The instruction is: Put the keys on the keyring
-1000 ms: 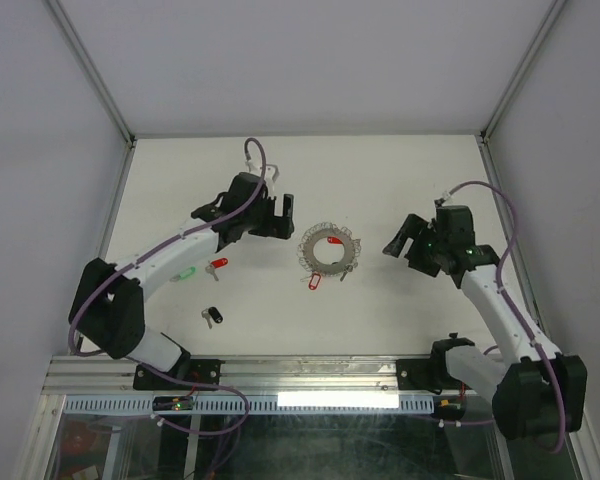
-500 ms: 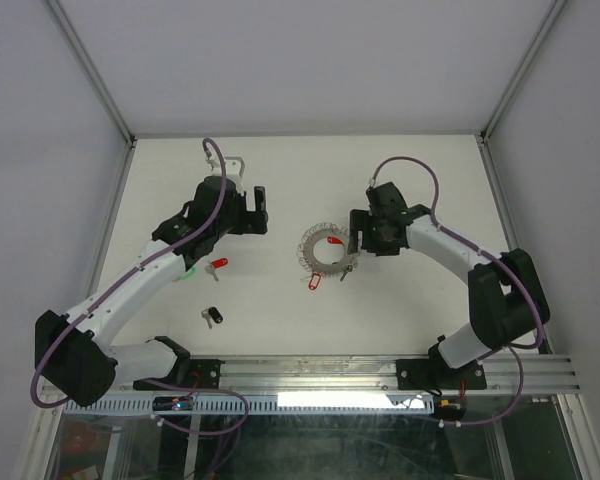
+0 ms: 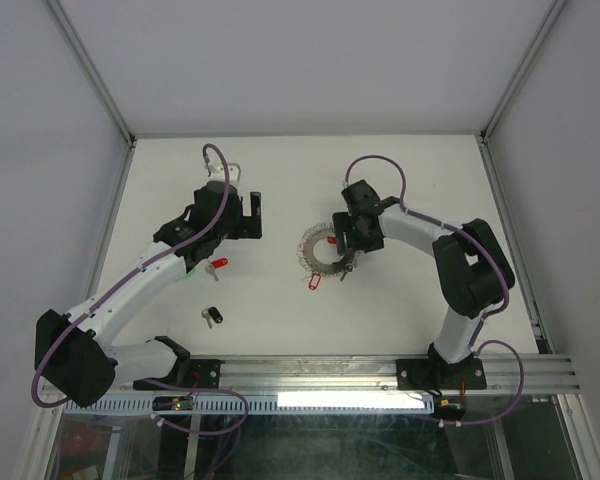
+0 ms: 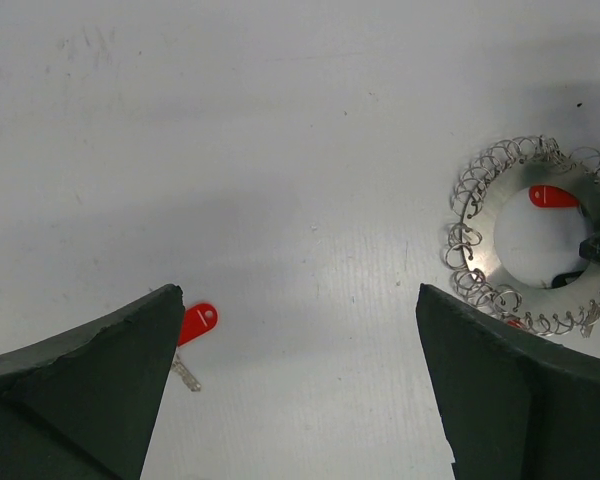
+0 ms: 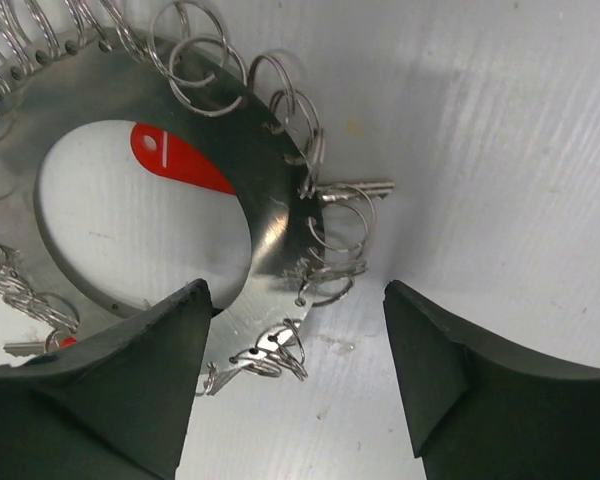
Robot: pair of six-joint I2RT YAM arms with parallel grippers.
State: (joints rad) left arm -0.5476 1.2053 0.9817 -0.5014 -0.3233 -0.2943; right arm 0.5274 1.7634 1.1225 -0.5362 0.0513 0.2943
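1. Right claw (image 5: 295, 295) is released, jaws spread, with the keyring (image 5: 280, 235) directly under it. The ring's near rim passes between the two fingers, one over the flat grey band and the other over bare surface (image 5: 500, 150) outside the fringe. Whether either finger touches metal I cannot tell.
2. Just past this claw's tips, a red-headed key (image 5: 175, 160) lies inside the ring's hole, its long axis running across the opening. At the rim a silver blade (image 5: 358, 189) sticks outward from the wire loops.
3. Right arm (image 3: 415, 222) reaches sideways across the surface with its elbow folded and its wrist tipped down over the ring. It is the arm nearer the ring, so steadying the ring looks like its job.
4. Left claw (image 4: 300, 295) is likewise released and holds nothing. A loose red key (image 4: 197, 320) lies just beside one finger, blade running back under the claw. The ring lies well apart, beyond the other finger.
5. Left arm (image 3: 145, 275) stretches forward on a diagonal and is nearer the loose keys. A green key (image 3: 188, 272) and a black key (image 3: 212, 316) lie behind the claw, toward its base.
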